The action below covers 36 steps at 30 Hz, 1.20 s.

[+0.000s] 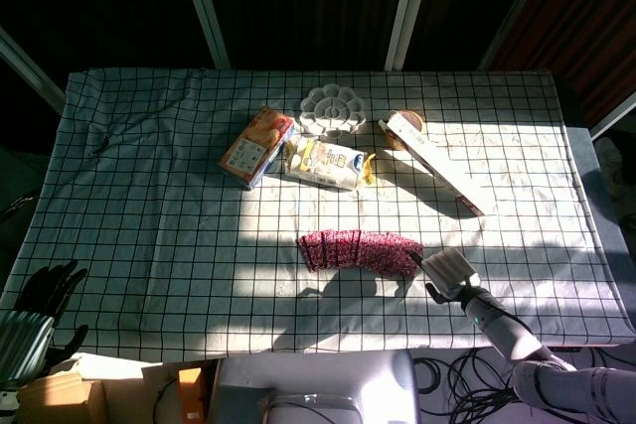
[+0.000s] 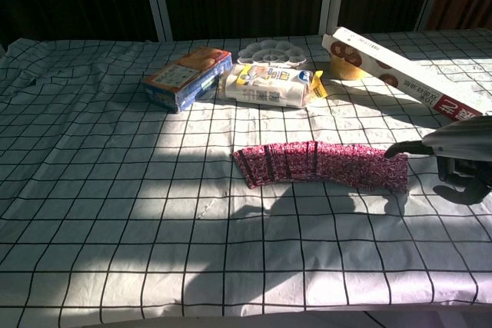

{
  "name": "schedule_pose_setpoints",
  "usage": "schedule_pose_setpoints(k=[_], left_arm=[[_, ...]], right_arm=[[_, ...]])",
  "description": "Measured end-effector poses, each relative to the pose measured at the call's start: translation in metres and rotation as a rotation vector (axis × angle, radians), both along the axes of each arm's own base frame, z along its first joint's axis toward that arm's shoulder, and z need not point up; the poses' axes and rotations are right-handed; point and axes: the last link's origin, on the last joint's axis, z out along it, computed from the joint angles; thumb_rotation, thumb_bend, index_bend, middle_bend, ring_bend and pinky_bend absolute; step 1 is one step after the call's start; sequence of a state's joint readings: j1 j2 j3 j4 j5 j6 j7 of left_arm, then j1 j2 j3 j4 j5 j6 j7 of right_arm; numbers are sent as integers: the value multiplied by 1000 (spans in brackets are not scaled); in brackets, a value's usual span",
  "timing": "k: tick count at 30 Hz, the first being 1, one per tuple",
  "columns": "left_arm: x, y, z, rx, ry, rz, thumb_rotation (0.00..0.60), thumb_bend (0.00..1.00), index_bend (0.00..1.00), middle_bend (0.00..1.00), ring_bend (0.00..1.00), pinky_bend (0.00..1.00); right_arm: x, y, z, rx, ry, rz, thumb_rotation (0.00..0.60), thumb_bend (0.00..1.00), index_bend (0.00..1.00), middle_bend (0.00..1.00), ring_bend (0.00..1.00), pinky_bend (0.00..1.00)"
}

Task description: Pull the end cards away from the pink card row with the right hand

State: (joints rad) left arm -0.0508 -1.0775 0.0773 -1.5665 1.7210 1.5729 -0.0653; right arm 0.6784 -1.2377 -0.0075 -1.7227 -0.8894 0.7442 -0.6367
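Observation:
A row of overlapping pink patterned cards (image 1: pixel 360 248) (image 2: pixel 321 165) lies fanned across the middle of the checked tablecloth. My right hand (image 1: pixel 452 273) (image 2: pixel 453 151) sits at the row's right end, with a fingertip (image 2: pixel 393 151) reaching to the last card. It holds nothing that I can see; whether the fingertip touches the card is unclear. My left hand (image 1: pixel 50 290) hangs off the table's near left corner, dark, with fingers spread and nothing in it.
Behind the cards stand an orange-and-blue snack box (image 1: pixel 256 147) (image 2: pixel 187 77), a white snack bag (image 1: pixel 324 163) (image 2: pixel 268 85), a white flower-shaped palette (image 1: pixel 333 110) (image 2: pixel 270 52), a long white box (image 1: pixel 432 161) (image 2: pixel 405 71) and a small bowl (image 1: pixel 407 128) (image 2: pixel 346 64).

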Motion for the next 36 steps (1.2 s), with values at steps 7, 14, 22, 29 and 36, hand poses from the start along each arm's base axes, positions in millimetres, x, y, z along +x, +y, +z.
schedule_pose_setpoints(k=[7, 14, 22, 29, 36], left_arm=[[0, 1, -1, -4, 3, 0, 600, 375, 0, 0, 0, 0], [0, 2, 0, -2, 0, 1, 600, 375, 0, 0, 0, 0], [1, 2, 0, -2, -2, -2, 600, 375, 0, 0, 0, 0], [1, 2, 1, 2, -3, -2, 600, 375, 0, 0, 0, 0], [1, 2, 0, -1, 0, -2, 600, 375, 0, 0, 0, 0]], right_arm=[[-1, 0, -4, 4, 14, -4, 600, 514, 33, 888, 823, 842], [-2, -1, -8, 12, 30, -2, 600, 515, 44, 898, 829, 844], [-6, 3, -9, 16, 71, -1, 600, 514, 59, 902, 834, 844], [-19, 17, 1, 13, 137, -1, 600, 514, 74, 904, 837, 846], [-32, 41, 17, 9, 184, 20, 600, 514, 102, 904, 838, 848]])
